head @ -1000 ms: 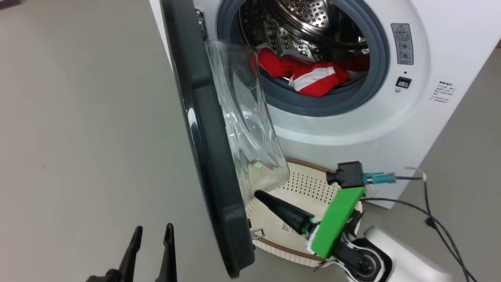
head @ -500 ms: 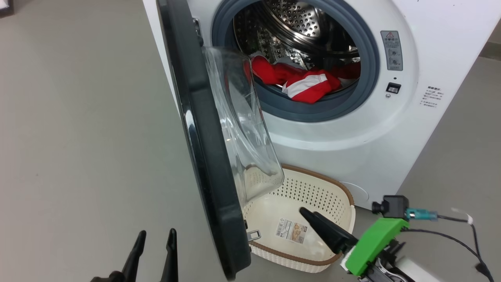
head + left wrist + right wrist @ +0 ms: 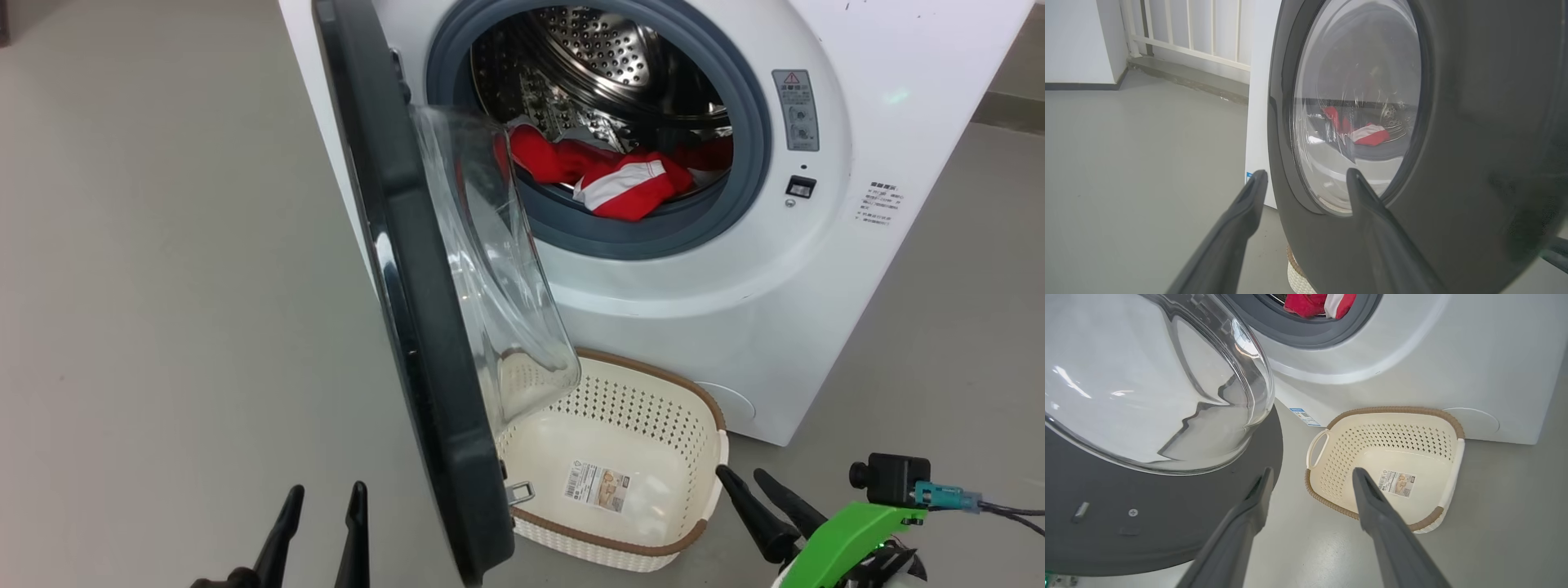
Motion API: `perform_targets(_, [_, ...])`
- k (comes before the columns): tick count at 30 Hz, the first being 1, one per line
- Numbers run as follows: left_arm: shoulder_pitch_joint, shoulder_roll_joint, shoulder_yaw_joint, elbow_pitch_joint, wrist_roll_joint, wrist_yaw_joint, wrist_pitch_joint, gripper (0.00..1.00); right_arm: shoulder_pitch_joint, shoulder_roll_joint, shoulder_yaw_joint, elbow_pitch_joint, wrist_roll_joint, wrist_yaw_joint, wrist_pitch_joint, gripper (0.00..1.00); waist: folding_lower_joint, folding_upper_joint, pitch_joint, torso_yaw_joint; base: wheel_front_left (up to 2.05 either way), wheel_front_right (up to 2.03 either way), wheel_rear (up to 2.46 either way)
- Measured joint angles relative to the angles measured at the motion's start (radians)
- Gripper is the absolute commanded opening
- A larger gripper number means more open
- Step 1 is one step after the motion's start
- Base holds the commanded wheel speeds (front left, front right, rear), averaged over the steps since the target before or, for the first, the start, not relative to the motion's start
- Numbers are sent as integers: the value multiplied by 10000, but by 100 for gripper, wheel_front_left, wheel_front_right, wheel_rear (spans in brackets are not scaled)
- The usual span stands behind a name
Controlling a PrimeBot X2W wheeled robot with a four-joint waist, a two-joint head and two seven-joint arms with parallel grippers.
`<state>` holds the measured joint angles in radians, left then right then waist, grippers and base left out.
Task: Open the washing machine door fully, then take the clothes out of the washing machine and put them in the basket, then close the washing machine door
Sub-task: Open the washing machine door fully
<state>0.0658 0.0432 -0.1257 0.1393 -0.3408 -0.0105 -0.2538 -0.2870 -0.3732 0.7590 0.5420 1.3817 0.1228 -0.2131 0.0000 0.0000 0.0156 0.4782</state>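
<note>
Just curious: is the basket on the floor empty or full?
Empty. The basket has a bare bottom; the clothes lie in the washing machine.

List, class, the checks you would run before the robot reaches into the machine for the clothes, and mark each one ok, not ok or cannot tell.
1. Washing machine door swung clear of the opening: ok.
2. Door at its full swing: cannot tell.
3. Clothes lying at the front of the drum, nothing in front of them: ok.
4. Basket on the floor in front of the washing machine, holding just its paper label: ok.
5. Right gripper open, holding nothing, beside the basket: ok.
6. Left gripper open, holding nothing, on the door's outer side: ok.
</note>
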Motion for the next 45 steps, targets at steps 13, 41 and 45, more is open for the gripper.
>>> perform_targets(13, [-2,0,79,50,0,-2,0,100,-169,303,-1091,594,-3743,2,-337,100,0,0,3,-145,0,0,0])
perform_targets(41, [-13,0,176,65,59,-90,0,100,3314,2569,-6961,-3202,-10402,4,-397,100,0,0,-39,-122,0,0,0])
perform_targets(45, [-12,0,180,65,61,-90,0,100,3497,2640,-7087,-3135,-10404,4,-397,100,1,1,-66,-116,0,0,0])
